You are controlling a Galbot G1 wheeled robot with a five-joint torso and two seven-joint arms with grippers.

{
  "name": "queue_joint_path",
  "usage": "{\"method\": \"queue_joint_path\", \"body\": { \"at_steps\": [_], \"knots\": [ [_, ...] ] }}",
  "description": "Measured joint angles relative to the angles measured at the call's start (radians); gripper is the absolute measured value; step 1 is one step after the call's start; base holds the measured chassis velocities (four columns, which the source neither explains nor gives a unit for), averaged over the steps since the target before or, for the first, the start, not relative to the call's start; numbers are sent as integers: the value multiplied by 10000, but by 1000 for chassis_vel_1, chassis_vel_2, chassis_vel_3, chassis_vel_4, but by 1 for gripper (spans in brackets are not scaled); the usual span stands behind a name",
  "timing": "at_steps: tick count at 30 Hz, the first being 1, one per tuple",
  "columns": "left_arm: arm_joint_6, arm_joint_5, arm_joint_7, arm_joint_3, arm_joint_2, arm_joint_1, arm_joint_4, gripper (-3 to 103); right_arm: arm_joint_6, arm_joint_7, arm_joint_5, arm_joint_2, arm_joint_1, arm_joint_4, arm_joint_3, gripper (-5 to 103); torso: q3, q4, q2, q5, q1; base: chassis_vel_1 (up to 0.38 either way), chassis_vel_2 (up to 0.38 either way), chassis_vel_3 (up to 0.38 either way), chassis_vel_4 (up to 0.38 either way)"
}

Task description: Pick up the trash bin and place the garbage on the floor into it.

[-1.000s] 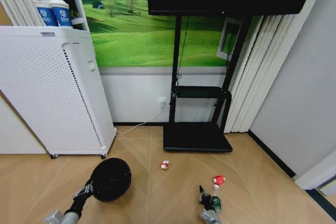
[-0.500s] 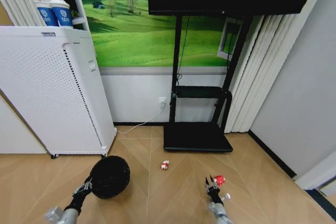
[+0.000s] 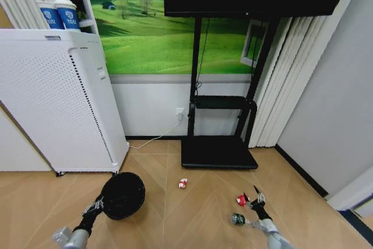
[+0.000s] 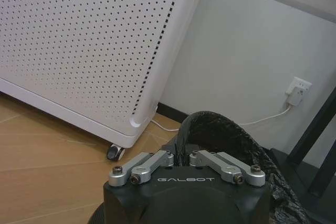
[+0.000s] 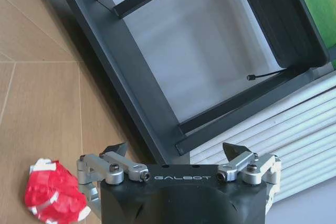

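While the trash bin (image 3: 123,195) is pinched at its rim by the left end effector (image 3: 97,206) for carrying, the right end effector (image 3: 256,199), jaws spread, is poised beside the red lump (image 3: 241,200), lower right.

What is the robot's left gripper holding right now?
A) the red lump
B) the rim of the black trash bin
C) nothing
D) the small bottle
B: in the left wrist view the left gripper is shut on the liner-covered rim of the trash bin, and the head view shows the same grip.
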Motion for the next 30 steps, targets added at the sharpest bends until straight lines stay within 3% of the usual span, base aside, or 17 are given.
{"method": "queue_joint_path", "body": {
  "at_steps": [13,19,24,30],
  "knots": [
    [-35,45,62,30,-174,-53,148,7,234,27,-832,-321,-1252,532,1562,100,0,1,0,2,0,0,0,0,0],
    [-64,107,83,97,-216,-136,244,7,238,57,-853,-647,-2488,1642,2560,100,-1,1,1,-1,0,0,0,0,0],
    [-64,153,83,180,-249,-212,256,7,483,-27,-1386,-514,-3045,1642,3303,100,-1,-6,1,-3,0,0,0,0,0],
    [-64,208,81,207,-260,-220,242,7,842,-234,-2109,-401,-3285,1981,3294,100,0,5,0,-1,0,0,0,0,0]
  ]
}}
